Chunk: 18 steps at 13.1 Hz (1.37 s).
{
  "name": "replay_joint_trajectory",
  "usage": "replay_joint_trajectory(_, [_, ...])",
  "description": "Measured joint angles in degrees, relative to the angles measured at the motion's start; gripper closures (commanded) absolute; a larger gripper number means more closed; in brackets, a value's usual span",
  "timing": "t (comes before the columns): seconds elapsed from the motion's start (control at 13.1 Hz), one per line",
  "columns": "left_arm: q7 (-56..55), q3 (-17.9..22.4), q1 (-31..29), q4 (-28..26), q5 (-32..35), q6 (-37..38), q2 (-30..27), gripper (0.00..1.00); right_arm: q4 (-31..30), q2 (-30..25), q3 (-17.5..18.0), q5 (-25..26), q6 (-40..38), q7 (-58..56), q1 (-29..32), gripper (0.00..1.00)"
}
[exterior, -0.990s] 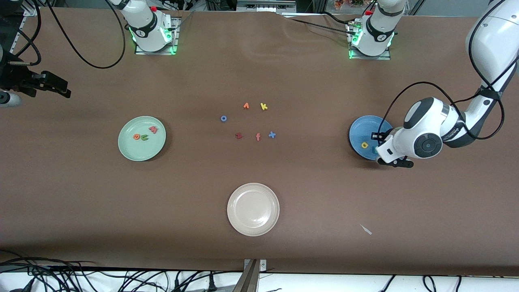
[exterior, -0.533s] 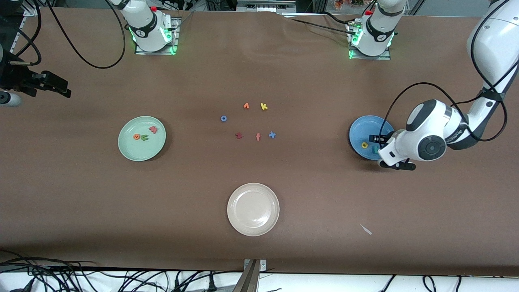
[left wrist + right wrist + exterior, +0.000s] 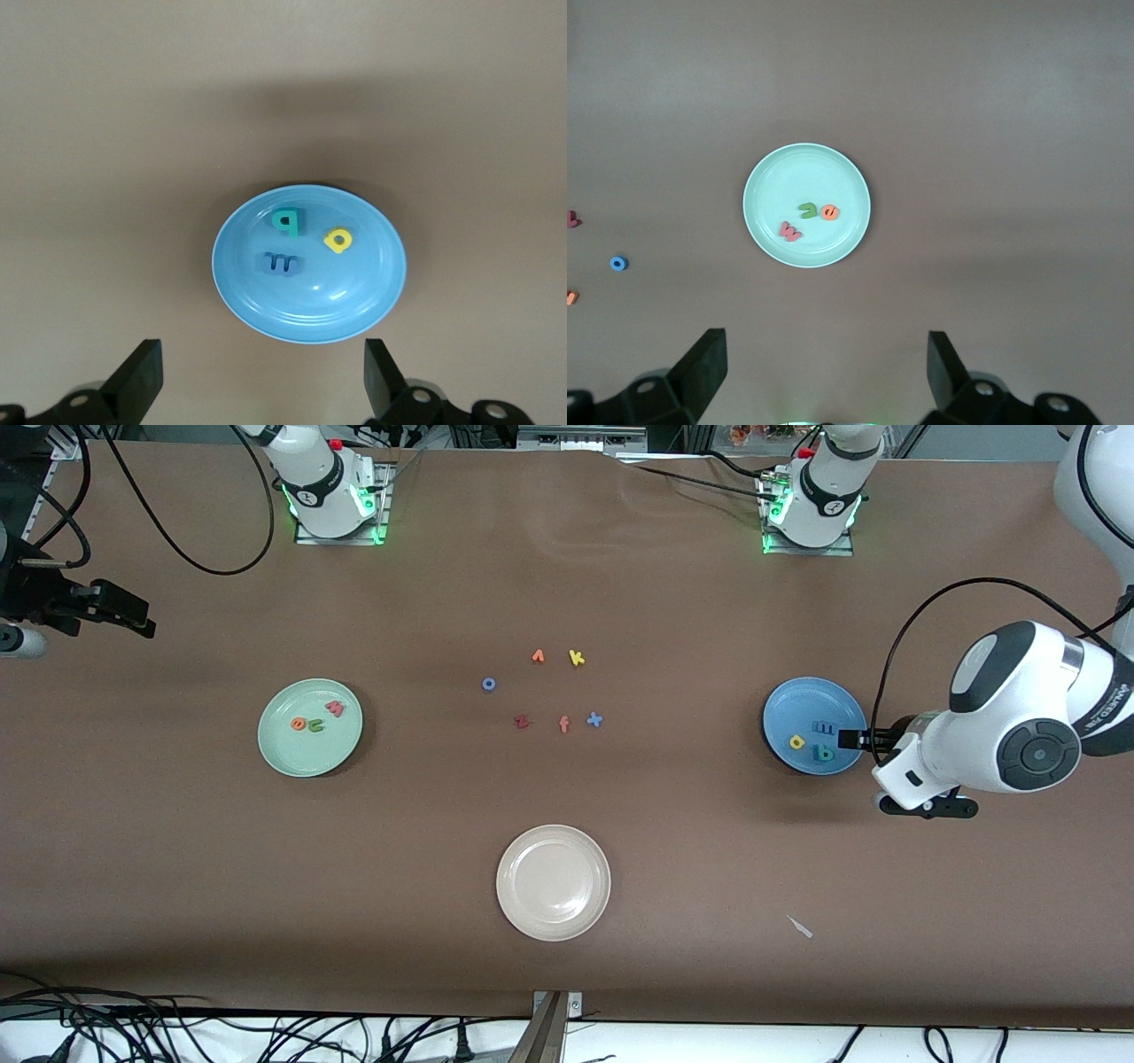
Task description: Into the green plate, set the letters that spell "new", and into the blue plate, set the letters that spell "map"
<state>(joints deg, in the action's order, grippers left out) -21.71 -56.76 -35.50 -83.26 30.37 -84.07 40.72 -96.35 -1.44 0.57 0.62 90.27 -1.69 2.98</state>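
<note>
The green plate [image 3: 310, 757] [image 3: 780, 181] holds the olive "n" [image 3: 315, 726] [image 3: 808, 210], the orange "e" [image 3: 299, 724] [image 3: 830, 212] and the pink "w" [image 3: 335, 708] [image 3: 791, 232]. In the blue plate [image 3: 784, 708] [image 3: 345, 297] lie the light-blue "m" [image 3: 823, 727] [image 3: 282, 262], the yellow "a" [image 3: 796, 741] [image 3: 337, 239] and the teal "b" [image 3: 825, 754] [image 3: 287, 220]. My left gripper [image 3: 858, 738] [image 3: 261, 347] hangs open and empty over the table, just off the blue plate's rim toward the left arm's end. My right gripper [image 3: 133, 618] [image 3: 824, 336] waits open and empty, high at the right arm's end.
A cream-white plate [image 3: 553, 841] sits nearer the front camera at mid-table. Loose letters lie in the middle: an orange one [image 3: 538, 656], yellow "k" [image 3: 577, 658], blue ring [image 3: 488, 684], dark red "z" [image 3: 522, 722], orange "f" [image 3: 564, 724], blue "x" [image 3: 594, 719]. A white scrap [image 3: 800, 926] lies near the front edge.
My left gripper opened over the blue plate and let go of the light-blue "m". It then drew back off the plate toward the left arm's end. The right arm has not moved.
</note>
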Motion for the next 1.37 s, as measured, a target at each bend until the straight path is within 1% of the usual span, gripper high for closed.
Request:
replay_joint_trajectory(0.15, [0.0,1.7,3.5,4.5,0.0,4.4,0.1,0.0,0.0,0.0,0.0,0.0,0.0,0.0,0.0,0.0])
replay_joint_trajectory(0.38, [2.4,6.2,8.4,9.5,-0.4,8.0,0.5,0.0,0.0,0.0,0.0,0.0,0.0,0.0,0.0,0.0])
replay_joint_trajectory(0.53, [6.0,10.9,11.1,13.0,-5.1,8.9,0.5,0.0,0.0,0.0,0.0,0.0,0.0,0.0,0.0,0.0])
replay_joint_trajectory(0.61, [7.9,14.8,13.3,15.4,-8.3,9.8,0.3,0.0,0.0,0.0,0.0,0.0,0.0,0.0,0.0,0.0])
replay_joint_trajectory(0.76, [12.0,25.3,19.5,20.1,-14.9,11.4,-0.5,0.0,0.0,0.0,0.0,0.0,0.0,0.0,0.0,0.0])
replay_joint_trajectory(0.84, [13.7,30.4,22.8,21.5,-18.3,11.8,-1.4,0.0,0.0,0.0,0.0,0.0,0.0,0.0,0.0,0.0])
replay_joint_trajectory(0.99, [15.7,39.2,28.3,22.6,-25.1,11.9,-3.6,0.01,0.0,0.0,0.0,0.0,0.0,0.0,0.0,0.0])
replay_joint_trajectory(1.07, [16.9,42.8,30.5,22.7,-27.6,11.3,-4.8,0.03,0.0,0.0,0.0,0.0,0.0,0.0,0.0,0.0])
replay_joint_trajectory(1.14, [18.5,45.6,32.2,22.4,-29.3,10.1,-5.9,0.03,0.0,0.0,0.0,0.0,0.0,0.0,0.0,0.0])
replay_joint_trajectory(1.22, [19.6,47.0,33.2,21.0,-30.2,8.0,-7.2,0.02,0.0,0.0,0.0,0.0,0.0,0.0,0.0,0.0])
replay_joint_trajectory(1.37, [21.4,48.0,33.7,14.7,-30.5,1.0,-10.7,0.02,0.0,0.0,0.0,0.0,0.0,0.0,0.0,0.0])
